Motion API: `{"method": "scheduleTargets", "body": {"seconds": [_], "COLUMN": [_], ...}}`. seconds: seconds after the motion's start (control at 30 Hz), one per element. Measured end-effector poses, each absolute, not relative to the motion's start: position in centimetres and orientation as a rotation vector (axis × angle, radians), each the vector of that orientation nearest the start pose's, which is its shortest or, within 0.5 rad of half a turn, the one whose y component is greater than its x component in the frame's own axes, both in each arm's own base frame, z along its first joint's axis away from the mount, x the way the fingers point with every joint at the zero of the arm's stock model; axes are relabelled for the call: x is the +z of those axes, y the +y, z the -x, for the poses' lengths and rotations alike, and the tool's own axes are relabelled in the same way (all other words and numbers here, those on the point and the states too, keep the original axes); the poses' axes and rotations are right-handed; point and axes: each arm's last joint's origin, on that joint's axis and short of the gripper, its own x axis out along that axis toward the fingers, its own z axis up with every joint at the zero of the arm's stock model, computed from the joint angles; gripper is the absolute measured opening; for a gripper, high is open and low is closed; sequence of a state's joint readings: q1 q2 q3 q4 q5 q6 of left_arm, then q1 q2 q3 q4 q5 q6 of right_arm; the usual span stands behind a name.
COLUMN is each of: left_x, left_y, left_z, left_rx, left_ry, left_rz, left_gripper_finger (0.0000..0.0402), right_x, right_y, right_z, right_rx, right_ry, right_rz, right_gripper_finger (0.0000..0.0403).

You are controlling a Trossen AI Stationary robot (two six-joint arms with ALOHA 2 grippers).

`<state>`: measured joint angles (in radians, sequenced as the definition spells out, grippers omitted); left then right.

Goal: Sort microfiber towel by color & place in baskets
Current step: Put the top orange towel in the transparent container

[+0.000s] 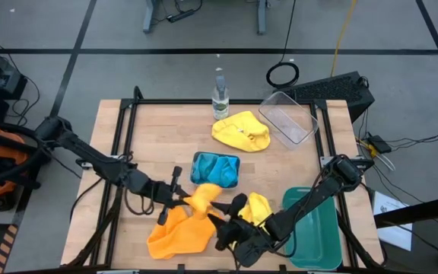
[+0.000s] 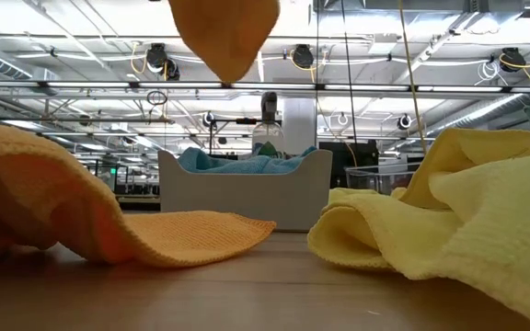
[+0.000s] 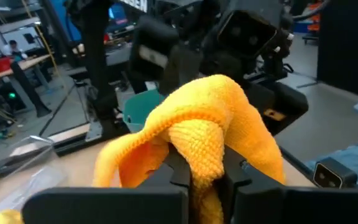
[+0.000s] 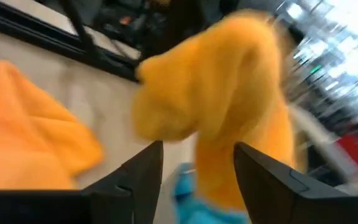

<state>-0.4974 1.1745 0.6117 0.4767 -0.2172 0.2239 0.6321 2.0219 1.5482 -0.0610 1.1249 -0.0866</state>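
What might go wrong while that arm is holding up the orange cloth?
The left gripper pinches the orange towel only by a fold, so it could slip free. The right gripper, open, sits very close, so the two arms might bump. The lifted cloth hangs over the second orange towel and could snag or drag it.

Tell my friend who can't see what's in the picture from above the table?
The left gripper holds an orange towel up near the front of a wooden table, with the open right gripper close beside it. Another orange towel lies below; blue towels fill a small bin mid-table.
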Motion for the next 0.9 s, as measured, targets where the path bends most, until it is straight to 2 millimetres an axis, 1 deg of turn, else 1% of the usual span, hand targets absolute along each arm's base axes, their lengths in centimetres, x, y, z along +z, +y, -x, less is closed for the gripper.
{"method": "scheduleTargets", "body": {"seconds": [0.1,0.23,0.4,0.5,0.67,0.8,0.9], "left_x": [26.6,26.6,26.3,26.3,26.0,25.8,25.8], "left_y": [-11.5,-11.6,-12.0,-12.2,-12.2,-12.1,-12.1], "left_z": [-21.6,-20.7,-20.1,-19.9,-19.8,-19.8,-19.8], "left_rx": [-0.258,-0.209,-0.201,-0.204,-0.132,-0.119,-0.128], "left_ry": [0.050,0.092,0.135,0.133,0.168,0.186,0.184], "left_rz": [-0.277,-0.327,-0.338,-0.336,-0.356,-0.367,-0.366], "left_gripper_finger": [0.0024,0.0024,0.0024,0.0024,0.0024,0.0024,0.0023], "right_x": [23.7,23.6,23.9,24.6,26.0,26.6,26.6], "right_y": [24.4,23.4,22.4,22.0,21.8,22.3,21.5], "right_z": [-37.7,-38.3,-39.1,-39.2,-39.4,-39.5,-40.0], "right_rx": [-0.432,-0.470,-0.498,-0.501,-0.478,-0.456,-0.443], "right_ry": [0.376,0.351,0.324,0.310,0.252,0.207,0.210], "right_rz": [0.359,0.205,0.150,0.142,0.098,0.079,0.069], "right_gripper_finger": [0.0194,0.0208,0.0251,0.0289,0.0344,0.0365,0.0368]}}
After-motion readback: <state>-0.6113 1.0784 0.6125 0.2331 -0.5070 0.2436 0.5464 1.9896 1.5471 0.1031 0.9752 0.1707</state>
